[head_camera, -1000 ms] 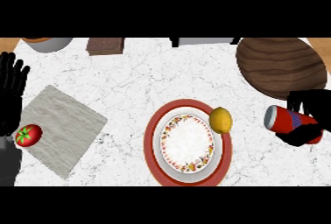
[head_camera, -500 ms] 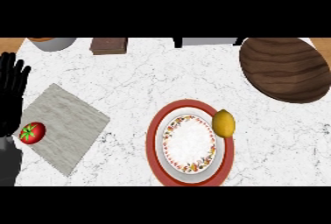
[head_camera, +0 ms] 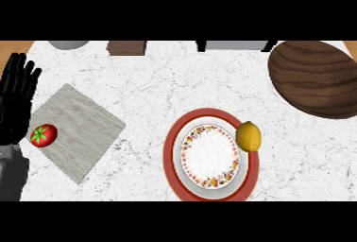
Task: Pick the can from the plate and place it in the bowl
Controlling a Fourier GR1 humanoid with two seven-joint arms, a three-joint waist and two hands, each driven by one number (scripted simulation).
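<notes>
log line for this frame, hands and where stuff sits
left hand open, resting at left edge | right hand not in view | can not in view | lemon on red plate rim beside bowl | tomato on mat

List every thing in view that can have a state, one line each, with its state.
Left hand: open, fingers up, resting at the left edge.
Right hand: not in view.
Can: not in view.
Red plate: on the counter, carrying the white patterned bowl.
White patterned bowl: upright, nothing in it.
Lemon: on the plate's right rim, against the bowl.
Tomato: on the grey mat's left edge.
Wooden bowl: top right, nothing in it.
</notes>
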